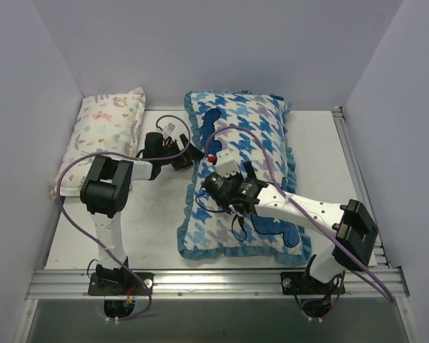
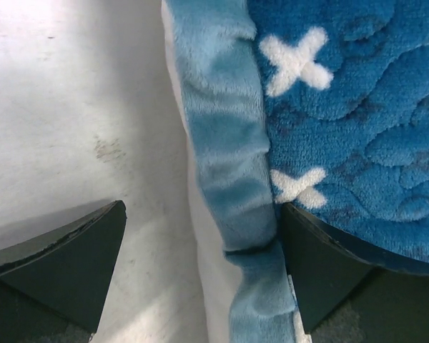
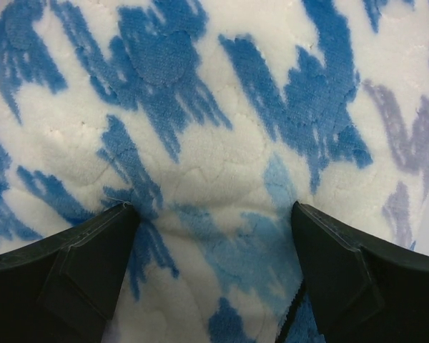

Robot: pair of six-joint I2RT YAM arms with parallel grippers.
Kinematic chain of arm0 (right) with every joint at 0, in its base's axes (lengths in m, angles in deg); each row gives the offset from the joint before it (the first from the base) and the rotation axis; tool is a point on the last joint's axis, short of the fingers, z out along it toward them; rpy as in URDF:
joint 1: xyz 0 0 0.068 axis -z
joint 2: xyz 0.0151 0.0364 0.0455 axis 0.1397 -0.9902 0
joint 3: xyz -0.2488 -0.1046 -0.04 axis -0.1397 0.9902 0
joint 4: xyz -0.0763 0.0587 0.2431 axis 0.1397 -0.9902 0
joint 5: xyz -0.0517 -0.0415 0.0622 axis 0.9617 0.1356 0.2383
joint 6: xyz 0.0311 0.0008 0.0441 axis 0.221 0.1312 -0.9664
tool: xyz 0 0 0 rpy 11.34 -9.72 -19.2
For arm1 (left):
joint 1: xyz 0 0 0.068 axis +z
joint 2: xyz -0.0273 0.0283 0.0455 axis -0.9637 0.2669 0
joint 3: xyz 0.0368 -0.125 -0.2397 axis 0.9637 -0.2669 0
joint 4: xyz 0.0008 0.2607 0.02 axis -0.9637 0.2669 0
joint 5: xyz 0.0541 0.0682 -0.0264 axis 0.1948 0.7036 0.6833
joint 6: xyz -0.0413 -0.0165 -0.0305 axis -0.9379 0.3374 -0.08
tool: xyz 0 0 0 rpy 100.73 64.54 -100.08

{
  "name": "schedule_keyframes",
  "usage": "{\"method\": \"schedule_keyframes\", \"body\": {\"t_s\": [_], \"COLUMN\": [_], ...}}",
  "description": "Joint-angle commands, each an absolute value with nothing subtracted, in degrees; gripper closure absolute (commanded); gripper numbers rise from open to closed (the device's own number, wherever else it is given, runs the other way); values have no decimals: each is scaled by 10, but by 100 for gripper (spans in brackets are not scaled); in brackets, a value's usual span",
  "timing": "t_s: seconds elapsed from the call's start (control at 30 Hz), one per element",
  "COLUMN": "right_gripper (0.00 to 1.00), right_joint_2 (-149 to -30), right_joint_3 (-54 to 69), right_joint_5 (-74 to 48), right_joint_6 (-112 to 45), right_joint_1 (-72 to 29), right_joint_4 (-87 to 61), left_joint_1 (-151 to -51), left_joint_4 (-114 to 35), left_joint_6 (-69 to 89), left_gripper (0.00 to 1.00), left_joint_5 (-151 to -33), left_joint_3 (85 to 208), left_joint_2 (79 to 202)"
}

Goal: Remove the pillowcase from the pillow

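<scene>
White counter is carrying pillowcase, lying stuffed from ctr toward 1 o'clock. L claw is standing wide, straddling ruffle trim at its 9 o'clock edge. R claw, also wide, is pressing into top fabric.

My left arm and right arm are white tubes with chunky black joints. A thin purple cable loops along each. Just behind my right gripper sits a white block with a tiny red dot. My left gripper has dark, wedge-shaped fingers with rough edges.
</scene>
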State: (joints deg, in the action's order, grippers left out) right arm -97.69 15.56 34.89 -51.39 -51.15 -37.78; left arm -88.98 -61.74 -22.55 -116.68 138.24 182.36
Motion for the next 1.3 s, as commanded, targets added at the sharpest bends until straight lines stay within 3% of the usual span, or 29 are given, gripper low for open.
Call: {"method": "schedule_keyframes", "body": {"t_s": [0.0,0.13,0.17,0.23,0.27,0.33,0.4,0.5,0.63,0.8,0.9,1.07,1.27], "right_gripper": [9,16,16,18,18,22,24,40,79,89,91,83,42], "right_joint_2": [-978,-976,-971,-961,-956,-947,-940,-927,-896,-820,-786,-740,-778], "right_joint_3": [183,188,189,194,195,197,197,196,188,167,135,79,2], "right_joint_5": [360,367,370,370,370,370,369,364,362,334,323,294,179], "right_joint_6": [-541,-547,-549,-550,-549,-545,-543,-538,-524,-496,-485,-459,-462], "right_joint_1": [-501,-493,-490,-488,-487,-483,-476,-462,-445,-422,-419,-388,-272], "right_joint_4": [-432,-431,-430,-427,-427,-424,-424,-423,-423,-426,-441,-446,-456], "left_joint_1": [-888,-890,-893,-894,-894,-895,-895,-895,-902,-981,-1074,-1211,-1219], "left_joint_4": [-840,-951,-961,-990,-999,-1011,-1019,-1019,-907,-576,-433,-319,-293], "left_joint_6": [-335,-402,-413,-422,-430,-436,-437,-423,-345,-144,-83,-16,-79], "left_gripper": [3,24,37,53,72,98,100,100,100,100,100,100,100], "left_joint_5": [-1212,-1222,-1223,-1223,-1224,-1227,-1226,-1212,-1181,-1059,-964,-845,-731], "left_joint_3": [1358,1346,1342,1334,1331,1321,1295,1258,1198,1254,1354,1487,1522], "left_joint_2": [1842,1869,1869,1866,1863,1849,1815,1729,1570,1327,1268,1290,1389]}}
